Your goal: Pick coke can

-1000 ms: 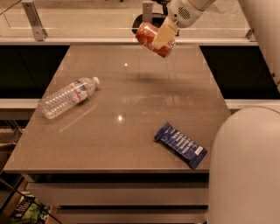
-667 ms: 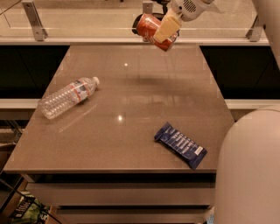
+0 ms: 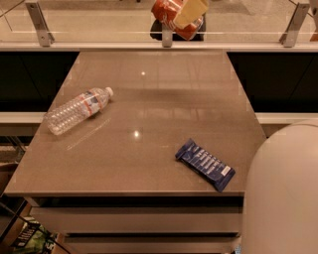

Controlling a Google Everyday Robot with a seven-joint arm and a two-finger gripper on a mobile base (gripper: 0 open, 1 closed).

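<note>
The coke can (image 3: 169, 15) is orange-red and hangs high above the far edge of the table, at the top of the camera view. My gripper (image 3: 185, 14) is shut on the coke can; one pale finger (image 3: 191, 11) lies across its front. The can is tilted and well clear of the tabletop (image 3: 154, 124). The upper part of the gripper is cut off by the top of the view.
A clear water bottle (image 3: 77, 109) with a red-blue label lies on its side at the table's left. A blue snack bar wrapper (image 3: 204, 163) lies front right. A glass railing with metal posts (image 3: 39, 22) runs behind the table. My white body (image 3: 283, 198) fills the lower right corner.
The gripper has risen with the coke can, moving it higher toward the top edge of the view. The bottle and the wrapper have not moved.
</note>
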